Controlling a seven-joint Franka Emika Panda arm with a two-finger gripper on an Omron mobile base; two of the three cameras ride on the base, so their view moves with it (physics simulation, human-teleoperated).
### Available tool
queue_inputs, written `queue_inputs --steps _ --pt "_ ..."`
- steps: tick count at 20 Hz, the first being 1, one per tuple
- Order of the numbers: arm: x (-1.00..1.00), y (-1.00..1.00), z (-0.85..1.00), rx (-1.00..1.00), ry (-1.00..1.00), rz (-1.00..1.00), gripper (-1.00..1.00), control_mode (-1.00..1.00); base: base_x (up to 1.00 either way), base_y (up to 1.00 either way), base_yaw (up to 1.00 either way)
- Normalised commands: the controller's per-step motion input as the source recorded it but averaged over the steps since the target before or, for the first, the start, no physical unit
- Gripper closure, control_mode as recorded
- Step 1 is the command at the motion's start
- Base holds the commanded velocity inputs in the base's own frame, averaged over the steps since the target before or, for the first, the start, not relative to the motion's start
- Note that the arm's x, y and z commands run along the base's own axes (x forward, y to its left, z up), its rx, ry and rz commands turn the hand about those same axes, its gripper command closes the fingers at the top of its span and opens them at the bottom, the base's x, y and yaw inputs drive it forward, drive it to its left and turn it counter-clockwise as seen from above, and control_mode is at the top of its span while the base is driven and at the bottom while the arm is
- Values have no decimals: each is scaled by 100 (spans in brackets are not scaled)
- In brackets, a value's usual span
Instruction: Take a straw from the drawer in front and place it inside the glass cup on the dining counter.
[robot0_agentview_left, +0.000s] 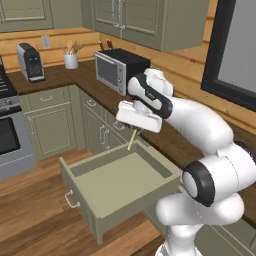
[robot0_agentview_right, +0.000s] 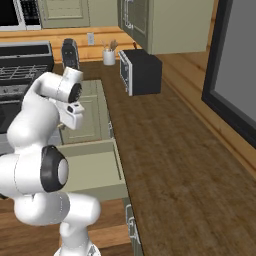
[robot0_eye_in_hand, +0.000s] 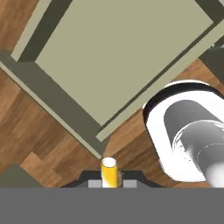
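The wide sage-green drawer (robot0_agentview_left: 117, 186) stands pulled out and looks empty inside; its silver handle faces the wooden floor. Above its front part my gripper (robot0_agentview_left: 134, 129) is shut on the straw (robot0_agentview_left: 131, 140), a thin pale yellow stick that hangs down toward the drawer. In the hand view the straw (robot0_eye_in_hand: 109, 171) appears end-on between the dark fingertips of the gripper (robot0_eye_in_hand: 109, 183), with the drawer (robot0_eye_in_hand: 118, 57) below. From the right base view the drawer (robot0_agentview_right: 95, 170) lies under the white hand. The glass cup and the dining counter are out of view.
A dark wood worktop (robot0_agentview_left: 165, 142) runs behind the drawer and carries a black microwave (robot0_agentview_left: 119, 70), a utensil holder (robot0_agentview_left: 71, 60) and a coffee machine (robot0_agentview_left: 30, 62). A stove (robot0_agentview_left: 10, 130) stands at the left. Upper cabinets hang overhead.
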Motion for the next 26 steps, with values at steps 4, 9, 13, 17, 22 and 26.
queue_inputs --steps 4,9,13,17,22,26 --pt "-58 -19 87 -15 38 3 100 -100 0 0 0" --pt "-44 -31 51 -23 10 11 100 -100 0 0 0" --pt "-2 -42 12 -17 -11 18 100 -100 0 0 0" --pt "-4 -45 -1 -3 -19 18 100 -100 0 0 0" --pt "-24 -40 -18 0 -16 15 100 -100 0 0 0" --pt "0 0 0 0 0 0 100 100 -78 -4 10"
